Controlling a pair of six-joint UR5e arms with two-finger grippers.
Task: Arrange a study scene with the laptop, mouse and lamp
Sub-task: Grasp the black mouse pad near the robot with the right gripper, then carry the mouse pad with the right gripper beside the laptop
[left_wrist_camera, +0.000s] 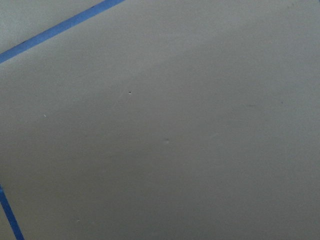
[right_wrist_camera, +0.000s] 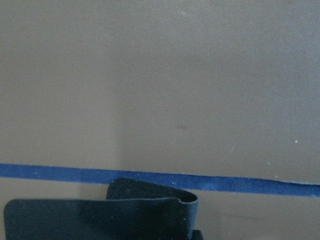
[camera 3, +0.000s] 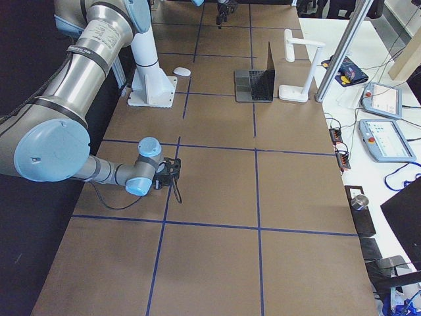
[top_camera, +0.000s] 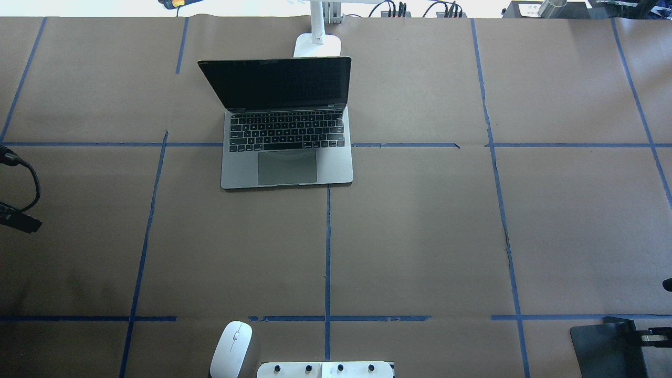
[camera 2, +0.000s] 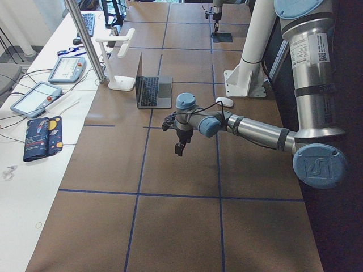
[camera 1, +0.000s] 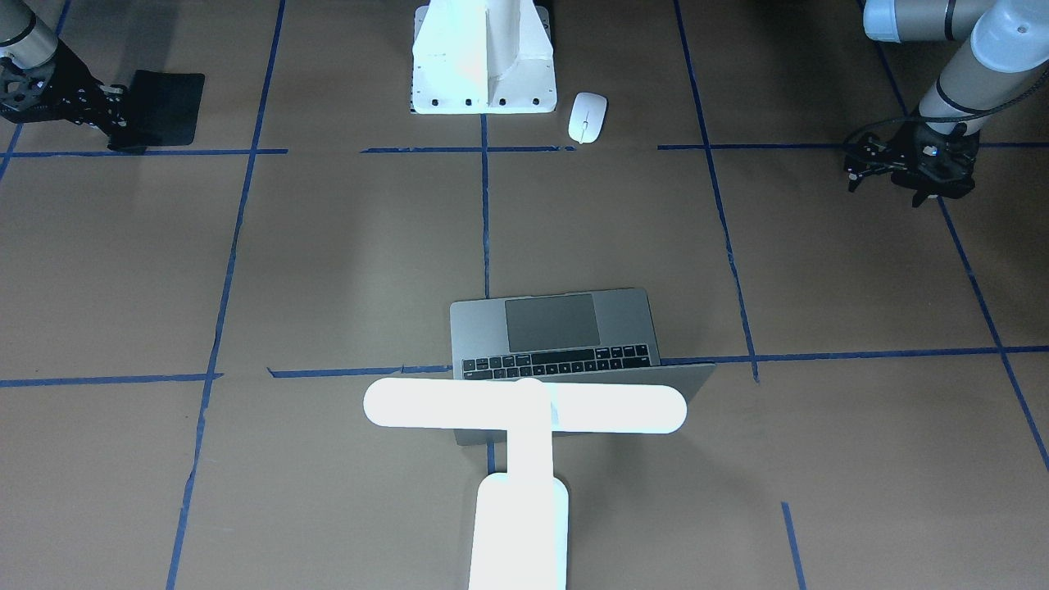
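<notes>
Right hand [camera 1: 117, 123] is apparently clenching on the black mat's [camera 1: 172, 102] edge, while the mouse [camera 1: 588, 116] is lying just beside the white pedestal [camera 1: 483, 65], so carrying the mat over beside the open laptop [camera 1: 557, 328] is likely coming next.

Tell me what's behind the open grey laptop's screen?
The white T-shaped desk lamp stands behind the slim grey metal laptop. From overhead, the raised screen covers the near edge of its base, and its bar head is out of frame.
</notes>
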